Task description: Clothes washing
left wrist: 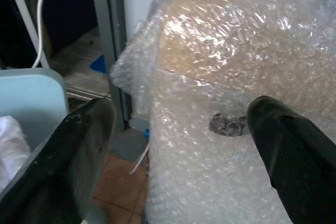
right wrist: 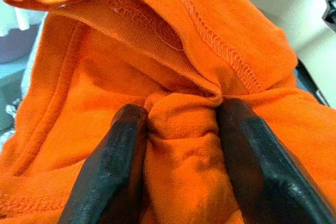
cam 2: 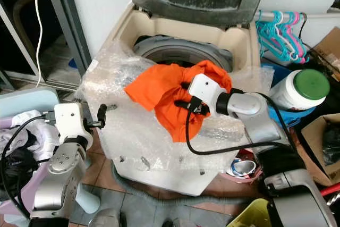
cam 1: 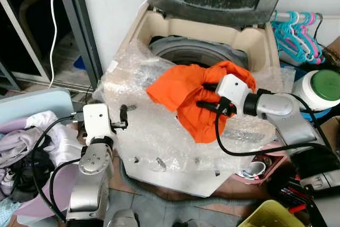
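Note:
An orange garment (cam 1: 183, 91) hangs bunched over the front rim of a top-loading washing machine (cam 1: 156, 33), whose lid stands up at the back. My right gripper (cam 1: 204, 95) is shut on a fold of that orange garment (right wrist: 181, 129), with cloth pinched between the two black fingers (right wrist: 113, 166). The drum opening (cam 1: 199, 54) lies just behind the cloth. My left gripper (cam 1: 123, 116) is open, low at the machine's front left, beside the bubble wrap (left wrist: 236, 77) with nothing between its fingers (left wrist: 79, 150).
Bubble wrap (cam 1: 154, 126) drapes the machine's front. A pale basket with laundry (cam 1: 26, 131) sits at my left. A white jar with a green lid (cam 1: 319, 89), coloured hangers (cam 1: 295, 35), a yellow tub (cam 1: 268, 213) and clutter crowd the right. A dark doorway frame (cam 1: 79, 25) stands at the left.

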Motion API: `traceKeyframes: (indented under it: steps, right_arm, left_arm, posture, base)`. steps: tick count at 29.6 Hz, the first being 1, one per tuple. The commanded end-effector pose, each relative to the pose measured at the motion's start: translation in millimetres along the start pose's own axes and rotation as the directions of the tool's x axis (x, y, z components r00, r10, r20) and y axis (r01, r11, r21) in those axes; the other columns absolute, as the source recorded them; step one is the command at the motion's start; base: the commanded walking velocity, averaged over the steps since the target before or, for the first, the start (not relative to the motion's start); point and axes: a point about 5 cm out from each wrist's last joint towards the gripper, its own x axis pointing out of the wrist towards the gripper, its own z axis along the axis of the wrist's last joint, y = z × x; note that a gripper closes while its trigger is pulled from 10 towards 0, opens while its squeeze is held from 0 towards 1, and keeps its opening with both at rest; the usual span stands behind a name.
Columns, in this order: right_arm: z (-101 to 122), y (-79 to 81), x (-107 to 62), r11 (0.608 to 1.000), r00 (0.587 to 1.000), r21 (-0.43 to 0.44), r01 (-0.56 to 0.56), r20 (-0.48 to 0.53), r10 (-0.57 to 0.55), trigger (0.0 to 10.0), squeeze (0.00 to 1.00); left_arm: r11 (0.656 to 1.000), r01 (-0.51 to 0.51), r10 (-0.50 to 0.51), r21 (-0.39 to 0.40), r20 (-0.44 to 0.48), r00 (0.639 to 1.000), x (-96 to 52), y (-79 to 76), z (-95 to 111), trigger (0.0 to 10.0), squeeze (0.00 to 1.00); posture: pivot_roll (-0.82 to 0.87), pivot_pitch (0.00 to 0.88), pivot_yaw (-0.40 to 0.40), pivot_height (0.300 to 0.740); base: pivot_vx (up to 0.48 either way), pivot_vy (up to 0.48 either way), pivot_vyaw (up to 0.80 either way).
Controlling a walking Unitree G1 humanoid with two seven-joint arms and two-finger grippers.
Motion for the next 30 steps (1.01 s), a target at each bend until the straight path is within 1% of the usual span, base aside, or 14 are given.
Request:
traceKeyframes:
  steps: [1,2,8,13,16,19,20,21,23,26,27,28,29,30]
  right_arm:
    - [-8.8,-7.4,-1.8,0.999,0.997,0.002,0.053,-0.063,-0.052,0.0,0.00]
    - [-8.8,-7.4,-1.8,0.999,0.997,0.002,0.053,-0.063,-0.052,0.0,0.00]
    - [-10.9,-24.9,0.2,0.990,0.984,-0.009,0.143,-0.104,-0.143,0.0,0.00]
    - [-2.0,-52.0,2.1,0.969,0.961,-0.028,0.247,-0.121,-0.248,0.0,0.00]
    - [8.4,-68.7,1.7,0.943,0.937,-0.061,0.328,-0.105,-0.333,0.0,0.00]
    - [32.7,-91.9,0.0,0.879,0.881,-0.072,0.472,-0.010,-0.473,0.0,0.00]
    - [54.2,-106.1,-3.1,0.820,0.819,-0.042,0.571,0.093,-0.566,0.0,0.00]
    - [79.4,-117.9,-7.3,0.763,0.744,0.012,0.646,0.214,-0.633,0.0,0.00]
    - [101.1,-123.4,-9.9,0.730,0.678,0.068,0.680,0.319,-0.662,0.0,0.00]
    - [112.0,-118.0,-4.7,0.726,0.657,0.053,0.685,0.385,-0.648,0.0,0.00]
    - [112.2,-116.4,-3.3,0.724,0.655,0.046,0.688,0.390,-0.647,3.3,0.00]
    - [110.0,-112.7,0.0,0.735,0.666,0.043,0.677,0.390,-0.636,8.5,0.00]
    - [107.5,-110.2,2.5,0.752,0.680,0.054,0.657,0.388,-0.622,10.0,0.00]
    - [103.5,-105.9,5.8,0.779,0.701,0.078,0.622,0.388,-0.599,10.0,0.65]
  left_arm:
    - [1.000,0.012,-0.012,0.012,0.020,1.000,0.3,-1.3,5.7,10.0,0.00]
    - [1.000,0.012,-0.012,0.012,0.020,1.000,0.3,-1.3,5.7,10.0,0.00]
    - [1.000,0.019,-0.019,0.016,0.022,1.000,1.6,-3.2,6.1,10.0,0.00]
    - [1.000,0.027,-0.027,0.016,0.031,0.999,2.7,-6.4,7.7,10.0,0.00]
    - [1.000,0.019,-0.020,0.013,0.032,0.999,3.2,-5.9,7.9,10.0,0.00]
    - [1.000,0.016,-0.016,0.012,0.032,0.999,3.4,-5.5,8.1,10.0,0.00]
    - [1.000,0.015,-0.015,0.012,0.032,0.999,3.5,-5.4,8.1,10.0,0.00]
    - [1.000,0.014,-0.014,0.012,0.033,0.999,3.8,-5.6,8.2,10.0,0.00]
    - [1.000,0.014,-0.014,0.013,0.034,0.999,3.9,-5.7,8.3,10.0,0.00]
    - [1.000,0.012,-0.013,0.014,0.034,0.999,3.9,-5.8,8.4,10.0,0.00]
    - [1.000,0.012,-0.012,0.015,0.035,0.999,3.8,-5.8,8.5,10.0,0.00]
    - [1.000,0.010,-0.011,0.014,0.034,0.999,3.6,-5.8,8.5,10.0,0.00]
    - [1.000,0.010,-0.010,0.014,0.034,0.999,3.5,-5.9,8.5,10.0,0.00]
    - [1.000,0.009,-0.010,0.013,0.034,0.999,3.4,-5.9,8.4,10.0,0.00]
  posture:
    - [0.02,0.000,-0.059,0.740]
    - [0.02,0.000,-0.059,0.740]
    - [0.02,0.000,-0.058,0.740]
    - [0.03,0.000,-0.070,0.740]
    - [0.03,0.000,-0.074,0.740]
    - [0.03,0.000,-0.074,0.740]
    - [0.03,0.000,-0.074,0.740]
    - [0.03,0.000,-0.072,0.740]
    - [0.03,0.000,-0.072,0.740]
    - [0.03,0.000,-0.073,0.740]
    - [0.03,0.000,-0.073,0.740]
    - [0.03,0.000,-0.073,0.740]
    - [0.03,0.000,-0.074,0.740]
    - [0.03,0.000,-0.074,0.740]
  base:
    - [0.000,0.000,0.00]
    - [0.000,0.000,0.00]
    - [0.000,0.000,0.00]
    - [0.000,0.000,0.00]
    - [0.000,0.000,0.00]
    - [0.000,0.000,0.00]
    - [0.000,0.000,0.00]
    - [0.000,0.000,0.00]
    - [0.000,0.000,0.00]
    - [0.000,0.000,0.00]
    - [0.000,0.000,0.00]
    - [0.000,0.000,0.00]
    - [0.000,0.000,0.00]
    - [0.000,0.000,0.00]
